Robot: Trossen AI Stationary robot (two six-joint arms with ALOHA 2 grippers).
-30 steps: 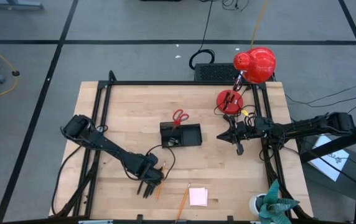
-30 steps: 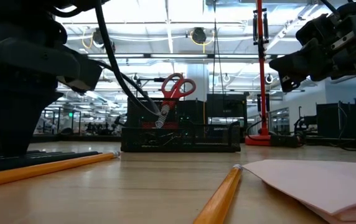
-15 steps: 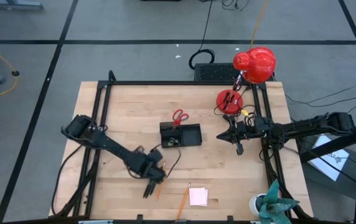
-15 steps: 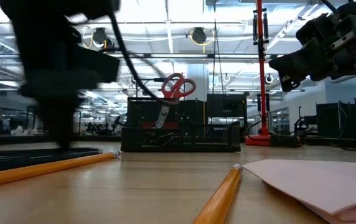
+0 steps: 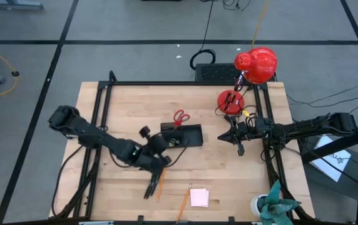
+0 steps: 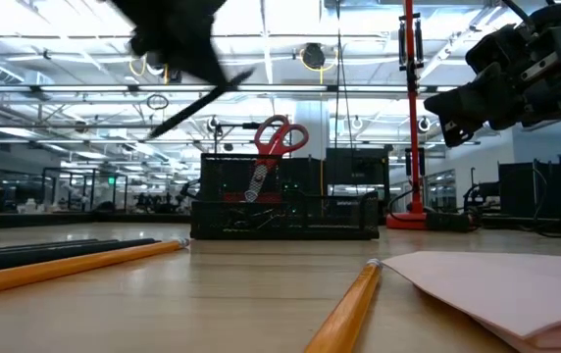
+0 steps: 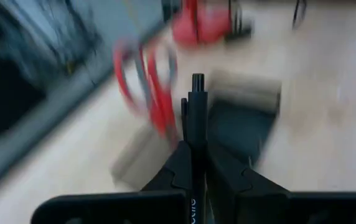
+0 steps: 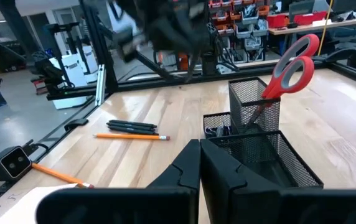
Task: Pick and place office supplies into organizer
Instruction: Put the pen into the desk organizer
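Left hand [image 7: 196, 163] is clamped on a thin black pen [image 7: 196, 118], raised off the desk [image 5: 122, 106] just beside the near-left corner of the organizer [image 5: 188, 135]; the pen sticks out forward past the fingers.

Organizer sits mid-desk. Red-handled scissors [image 5: 180, 117] stand upright in its taller mesh section, handles up.

On the desk nearer the front edge: remaining black pens [image 5: 149, 187] lying side by side, with an orange pencil [image 5: 159, 185] right beside them. A second orange pencil [image 5: 184, 201] lies farther right, next to the pink sticky-note pad [image 5: 199, 197].

Right hand [image 5: 231, 137] is off the desk surface, right of the organizer, fingers together, holding nothing.

Red lamp [image 5: 255, 65] at the far right corner.
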